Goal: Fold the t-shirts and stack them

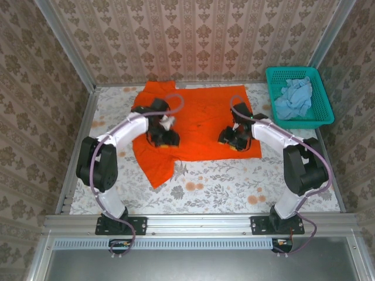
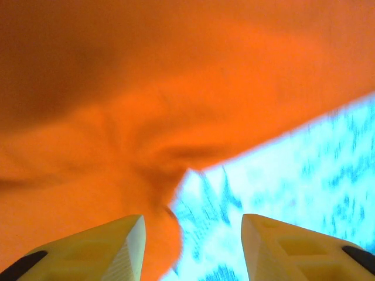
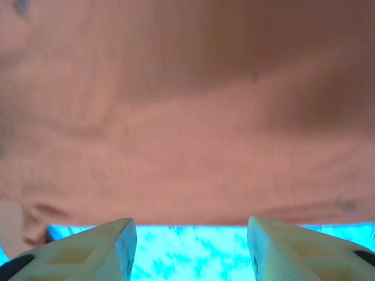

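The bright orange t-shirt (image 1: 199, 120) lies spread on the floral table, one sleeve trailing toward the front left. My left gripper (image 1: 164, 138) is low over the shirt's left part. In the left wrist view it (image 2: 193, 252) is open, with the orange cloth (image 2: 117, 117) under and ahead of it and an edge running between the fingers. My right gripper (image 1: 233, 141) sits at the shirt's near right hem. It (image 3: 190, 252) is open, with the hem (image 3: 187, 175) just ahead of the fingertips. The pale blue t-shirt (image 1: 295, 98) lies crumpled in the basket.
The teal mesh basket (image 1: 319, 117) stands at the back right corner. Metal frame rails and patterned walls (image 1: 193, 35) close in the table on three sides. Bare floral tabletop (image 1: 234, 187) lies in front of the shirt.
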`<action>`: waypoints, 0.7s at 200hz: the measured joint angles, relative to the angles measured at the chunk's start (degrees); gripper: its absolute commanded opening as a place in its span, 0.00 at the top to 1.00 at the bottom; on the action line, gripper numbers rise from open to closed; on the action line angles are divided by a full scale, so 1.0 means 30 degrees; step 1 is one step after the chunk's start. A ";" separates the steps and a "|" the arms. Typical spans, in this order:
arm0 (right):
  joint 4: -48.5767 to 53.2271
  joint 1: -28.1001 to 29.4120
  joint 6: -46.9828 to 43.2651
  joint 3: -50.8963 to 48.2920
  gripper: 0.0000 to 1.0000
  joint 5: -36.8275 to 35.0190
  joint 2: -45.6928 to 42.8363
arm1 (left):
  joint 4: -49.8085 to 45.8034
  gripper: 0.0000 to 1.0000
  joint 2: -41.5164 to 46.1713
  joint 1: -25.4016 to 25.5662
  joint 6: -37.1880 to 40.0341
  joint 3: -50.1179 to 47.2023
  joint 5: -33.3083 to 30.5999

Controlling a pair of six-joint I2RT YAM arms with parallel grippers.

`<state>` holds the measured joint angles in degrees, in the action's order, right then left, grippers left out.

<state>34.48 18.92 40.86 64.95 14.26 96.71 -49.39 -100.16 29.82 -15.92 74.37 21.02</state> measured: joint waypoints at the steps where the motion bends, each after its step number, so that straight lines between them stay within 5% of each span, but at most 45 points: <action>1: 0.0000 0.0066 0.0007 -0.0109 0.47 0.0036 -0.0044 | -0.0022 0.55 0.0036 0.0066 0.0029 -0.0095 0.0058; 41: -0.0138 0.0678 0.0000 -0.1486 0.48 0.0495 -0.0197 | -0.1311 0.50 0.1486 0.3024 0.0852 -0.2215 0.0532; 76: -0.0794 0.0678 0.0007 -0.1486 0.48 0.0488 0.0219 | -0.1982 0.47 0.1515 0.5136 0.0976 -0.2375 -0.1960; 140: -0.1814 0.0561 0.0007 -0.1486 0.49 0.0845 0.0933 | -0.2310 0.58 0.0095 0.5574 0.0678 -0.2747 -0.5982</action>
<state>29.04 20.60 40.88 60.49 16.80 99.50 -56.31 -99.88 46.54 -13.89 66.13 3.07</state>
